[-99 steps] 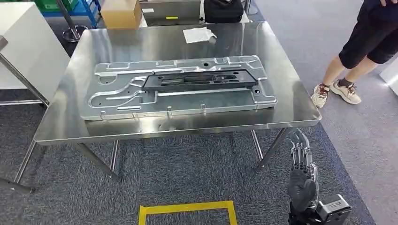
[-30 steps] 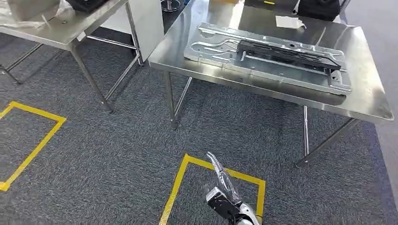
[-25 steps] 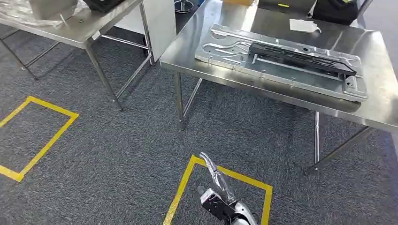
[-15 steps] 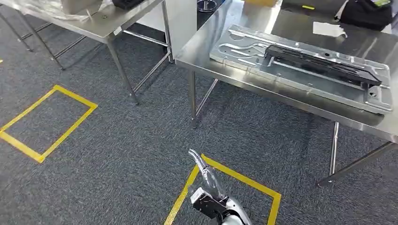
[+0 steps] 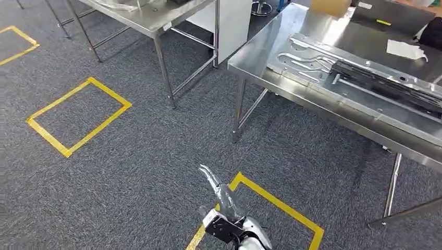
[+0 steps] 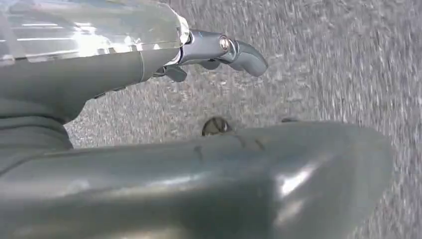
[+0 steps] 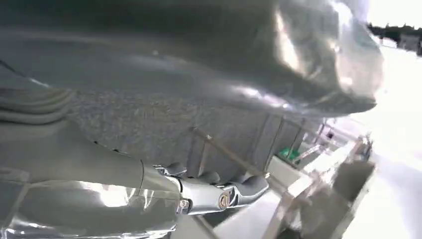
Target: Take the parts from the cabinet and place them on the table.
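A large pressed silver metal panel (image 5: 318, 57) lies on the steel table (image 5: 260, 67) at the upper right of the head view. On the panel rests a long black part (image 5: 388, 83), cut off by the picture's edge. My right hand (image 5: 221, 200) hangs low over the carpet, well away from the table, fingers stretched out and holding nothing. In the right wrist view the right hand (image 7: 199, 194) is empty, with table legs beyond it. My left hand (image 6: 164, 64) hangs over bare carpet, fingers straight, nothing in it.
A second steel table (image 5: 156, 18) stands at the upper left, a white panel (image 5: 234, 21) beside it. Yellow tape squares mark the carpet at left (image 5: 78, 114) and beside my right hand (image 5: 276, 198). A white paper (image 5: 406, 49) lies on the far table top.
The camera has swung left: the table with the panel has slid to the picture's right edge and more floor shows. My right hand stays low, empty.
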Controlling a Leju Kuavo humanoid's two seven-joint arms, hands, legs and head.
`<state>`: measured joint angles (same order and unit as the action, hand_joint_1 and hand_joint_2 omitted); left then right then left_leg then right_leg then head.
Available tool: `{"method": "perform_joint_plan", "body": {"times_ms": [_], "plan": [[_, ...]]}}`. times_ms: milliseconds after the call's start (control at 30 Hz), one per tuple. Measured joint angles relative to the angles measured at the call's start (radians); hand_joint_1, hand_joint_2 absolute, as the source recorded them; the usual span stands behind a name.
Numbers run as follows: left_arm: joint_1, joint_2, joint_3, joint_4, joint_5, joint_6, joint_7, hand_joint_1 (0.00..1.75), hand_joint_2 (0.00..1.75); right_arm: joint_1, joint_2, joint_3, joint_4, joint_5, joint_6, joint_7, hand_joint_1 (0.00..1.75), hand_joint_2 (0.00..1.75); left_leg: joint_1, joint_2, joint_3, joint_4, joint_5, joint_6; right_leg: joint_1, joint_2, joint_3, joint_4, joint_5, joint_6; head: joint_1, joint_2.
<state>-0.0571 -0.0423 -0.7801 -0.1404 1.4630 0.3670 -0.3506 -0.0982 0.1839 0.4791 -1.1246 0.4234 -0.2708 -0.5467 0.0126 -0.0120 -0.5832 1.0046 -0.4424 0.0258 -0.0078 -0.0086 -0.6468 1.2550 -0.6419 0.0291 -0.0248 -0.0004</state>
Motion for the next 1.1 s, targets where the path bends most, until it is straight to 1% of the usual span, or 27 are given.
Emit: {"method": "perform_joint_plan", "body": {"times_ms": [33, 67, 133, 167, 200, 233, 300, 333, 367, 400, 433, 500, 533, 567, 600, 667, 700, 733, 767, 833, 867, 900, 933, 967, 1033, 1067, 1100], "plan": [[0.000, 0.000, 0.000, 0.000, 0.000, 0.002, 0.000, 0.00, 0.00, 0.000, 0.000, 0.001, 0.003, 0.005, 0.003, 0.000, 0.00, 0.00, -0.001, -0.013, -0.003, 0.001, 0.002, 0.000, 0.000, 0.002, -0.029, 0.057, -0.012, 0.000, 0.000, 0.000], [0.001, -0.001, 0.000, 0.000, 0.000, 0.005, 0.000, 0.00, 0.00, 0.000, 0.000, 0.002, 0.004, 0.007, 0.008, 0.000, 0.00, 0.00, -0.001, -0.025, -0.003, 0.001, 0.003, -0.001, 0.000, 0.003, -0.032, 0.061, 0.002, -0.002, 0.000, 0.000], [0.001, -0.003, 0.000, 0.000, 0.001, 0.010, 0.000, 0.00, 0.00, -0.002, 0.002, 0.006, 0.005, 0.010, 0.017, 0.001, 0.00, 0.00, -0.001, -0.051, -0.003, 0.002, 0.005, -0.003, 0.000, 0.009, 0.018, -0.043, 0.077, -0.008, 0.000, 0.000], [0.000, -0.004, 0.001, 0.000, 0.002, 0.014, 0.000, 0.00, 0.00, -0.004, 0.005, 0.010, 0.005, 0.011, 0.019, 0.001, 0.00, 0.00, -0.001, -0.066, -0.002, 0.004, 0.006, -0.006, 0.000, 0.026, 0.068, -0.148, 0.130, -0.013, 0.000, 0.000], [0.000, -0.008, 0.001, 0.000, 0.002, 0.016, -0.001, 0.00, 0.00, -0.006, 0.005, 0.012, 0.005, 0.011, 0.019, 0.001, 0.00, 0.00, 0.001, -0.074, -0.004, 0.004, 0.008, -0.008, -0.001, 0.074, 0.100, -0.220, 0.150, -0.019, 0.000, 0.000], [-0.002, -0.009, 0.002, 0.000, 0.002, 0.019, -0.003, 0.00, 0.00, -0.008, 0.007, 0.014, 0.006, 0.011, 0.020, 0.001, 0.00, 0.00, -0.007, -0.086, -0.010, 0.010, 0.009, -0.015, -0.004, 0.087, 0.107, -0.244, 0.140, -0.021, 0.000, 0.000], [0.000, -0.013, 0.003, 0.000, 0.002, 0.026, -0.008, 0.00, 0.00, -0.009, 0.010, 0.016, 0.008, 0.011, 0.027, 0.000, 0.00, 0.00, 0.001, -0.103, -0.018, 0.005, 0.015, -0.030, 0.003, 0.071, 0.102, -0.238, 0.143, -0.024, 0.000, 0.000], [0.005, -0.015, 0.003, 0.000, 0.002, 0.029, -0.010, 0.00, 0.00, -0.011, 0.013, 0.017, 0.010, 0.011, 0.029, 0.000, 0.00, 0.00, 0.004, -0.112, -0.019, 0.000, 0.020, -0.037, 0.005, 0.062, 0.103, -0.240, 0.145, -0.030, 0.000, 0.000], [0.006, -0.015, 0.003, 0.000, 0.003, 0.030, -0.011, 0.00, 0.00, -0.013, 0.019, 0.017, 0.010, 0.011, 0.033, 0.000, 0.00, 0.00, -0.002, -0.121, -0.025, -0.002, 0.022, -0.046, -0.004, 0.052, 0.106, -0.252, 0.153, -0.039, 0.000, 0.000], [0.007, -0.015, 0.003, 0.000, 0.003, 0.031, -0.012, 0.00, 0.00, -0.018, 0.024, 0.018, 0.010, 0.011, 0.035, 0.000, 0.00, 0.00, 0.000, -0.076, -0.027, 0.017, 0.007, -0.043, -0.006, 0.035, 0.109, -0.260, 0.159, -0.047, 0.000, 0.000], [0.005, -0.016, 0.004, 0.000, 0.003, 0.031, -0.013, 0.00, 0.00, -0.020, 0.030, 0.019, 0.011, 0.011, 0.036, -0.001, 0.00, 0.00, -0.002, -0.034, -0.051, 0.066, -0.029, -0.044, -0.006, 0.025, 0.107, -0.261, 0.160, -0.054, -0.002, 0.000], [0.002, -0.017, 0.004, 0.000, 0.003, 0.031, -0.015, 0.00, 0.00, -0.019, 0.030, 0.019, 0.015, 0.011, 0.036, -0.001, 0.00, 0.00, 0.001, -0.003, -0.123, 0.225, -0.110, -0.053, -0.001, -0.005, 0.106, -0.260, 0.159, -0.055, -0.002, 0.000], [0.002, -0.018, 0.004, 0.000, 0.003, 0.031, -0.016, 0.00, 0.00, -0.019, 0.030, 0.019, 0.018, 0.011, 0.036, -0.001, 0.00, 0.00, 0.002, 0.002, -0.153, 0.293, -0.135, -0.057, 0.001, -0.019, 0.104, -0.260, 0.159, -0.056, -0.002, 0.000], [0.003, -0.018, 0.004, 0.000, 0.003, 0.032, -0.018, 0.00, 0.00, -0.020, 0.030, 0.019, 0.021, 0.012, 0.037, -0.001, 0.00, 0.00, 0.004, 0.005, -0.163, 0.319, -0.138, -0.059, 0.002, -0.030, 0.103, -0.259, 0.159, -0.056, -0.002, 0.000], [0.005, -0.019, 0.006, 0.000, 0.003, 0.035, -0.019, 0.00, 0.00, -0.021, 0.032, 0.019, 0.026, 0.015, 0.037, -0.002, 0.00, 0.00, 0.005, 0.007, -0.142, 0.292, -0.114, -0.060, 0.004, -0.047, 0.103, -0.259, 0.158, -0.055, -0.002, 0.000], [0.006, -0.019, 0.013, 0.000, 0.004, 0.035, -0.020, 0.00, 0.00, -0.026, 0.034, 0.020, 0.032, 0.019, 0.038, -0.003, 0.00, 0.00, 0.005, 0.022, -0.051, 0.134, -0.042, -0.057, 0.004, -0.068, 0.105, -0.257, 0.156, -0.052, -0.002, 0.000], [0.006, -0.019, 0.016, 0.000, 0.004, 0.035, -0.020, 0.00, 0.00, -0.030, 0.039, 0.021, 0.034, 0.022, 0.038, -0.003, 0.00, 0.00, 0.003, 0.056, 0.008, 0.037, -0.009, -0.053, 0.006, -0.076, 0.108, -0.255, 0.153, -0.048, -0.002, 0.000], [0.003, -0.020, 0.018, 0.000, 0.004, 0.032, -0.020, 0.00, 0.00, -0.034, 0.042, 0.021, 0.034, 0.024, 0.038, -0.003, 0.00, 0.00, -0.011, 0.089, 0.023, 0.000, -0.026, -0.046, 0.015, -0.084, 0.107, -0.252, 0.149, -0.042, -0.002, 0.000], [0.003, -0.021, 0.020, 0.000, 0.004, 0.030, -0.021, 0.00, 0.00, -0.039, 0.043, 0.022, 0.034, 0.025, 0.038, -0.004, 0.00, 0.00, -0.009, 0.072, 0.021, -0.002, -0.018, -0.035, 0.014, -0.092, 0.106, -0.251, 0.150, -0.037, -0.001, 0.000], [0.005, -0.022, 0.021, 0.000, 0.004, 0.026, -0.017, 0.00, 0.00, -0.043, 0.047, 0.024, 0.035, 0.026, 0.038, -0.004, 0.00, 0.00, -0.011, 0.054, 0.015, 0.000, -0.017, -0.029, 0.014, -0.107, 0.110, -0.252, 0.150, -0.030, -0.002, 0.000], [0.006, -0.022, 0.021, 0.000, 0.004, 0.021, -0.013, 0.00, 0.00, -0.044, 0.048, 0.024, 0.035, 0.026, 0.039, -0.004, 0.00, 0.00, -0.007, 0.041, 0.016, -0.005, -0.012, -0.022, 0.015, -0.117, 0.111, -0.252, 0.147, -0.024, -0.001, 0.000], [0.007, -0.023, 0.021, 0.000, 0.004, 0.013, -0.005, 0.00, 0.00, -0.046, 0.051, 0.024, 0.035, 0.026, 0.039, -0.004, 0.00, 0.00, -0.002, 0.033, 0.018, -0.010, -0.006, -0.015, 0.008, -0.089, 0.109, -0.239, 0.135, -0.014, -0.001, 0.000], [0.004, -0.023, 0.021, 0.000, 0.004, 0.006, -0.001, 0.00, 0.00, -0.046, 0.051, 0.024, 0.035, 0.026, 0.040, -0.005, 0.00, 0.00, -0.002, 0.025, 0.016, -0.010, -0.003, -0.009, 0.005, -0.040, 0.092, -0.199, 0.102, -0.011, -0.002, 0.000], [0.003, -0.023, 0.021, 0.000, 0.004, 0.004, 0.003, 0.00, 0.00, -0.045, 0.051, 0.024, 0.035, 0.026, 0.040, -0.005, 0.00, 0.00, -0.002, 0.017, 0.012, -0.010, -0.001, -0.006, 0.003, -0.014, 0.060, -0.130, 0.060, -0.010, -0.001, 0.000], [0.003, -0.023, 0.021, 0.000, 0.004, -0.002, 0.003, 0.00, 0.00, -0.039, 0.046, 0.024, 0.038, 0.024, 0.040, -0.005, 0.00, 0.00, -0.003, -0.007, 0.005, -0.009, 0.002, -0.002, 0.002, 0.003, -0.017, 0.026, -0.005, -0.007, -0.001, 0.000], [0.004, -0.023, 0.021, 0.000, 0.004, -0.003, 0.003, 0.00, 0.00, -0.038, 0.045, 0.024, 0.040, 0.022, 0.040, -0.006, 0.00, 0.00, -0.003, -0.020, 0.003, -0.009, 0.003, -0.002, 0.002, 0.005, -0.038, 0.065, -0.006, -0.007, -0.001, 0.000], [0.005, -0.023, 0.021, 0.000, 0.004, -0.004, 0.001, 0.00, 0.00, -0.038, 0.045, 0.024, 0.042, 0.021, 0.040, -0.009, 0.00, 0.00, -0.003, -0.033, 0.003, -0.008, 0.003, -0.003, 0.002, 0.005, -0.033, 0.049, 0.017, -0.008, -0.001, 0.000]]}}
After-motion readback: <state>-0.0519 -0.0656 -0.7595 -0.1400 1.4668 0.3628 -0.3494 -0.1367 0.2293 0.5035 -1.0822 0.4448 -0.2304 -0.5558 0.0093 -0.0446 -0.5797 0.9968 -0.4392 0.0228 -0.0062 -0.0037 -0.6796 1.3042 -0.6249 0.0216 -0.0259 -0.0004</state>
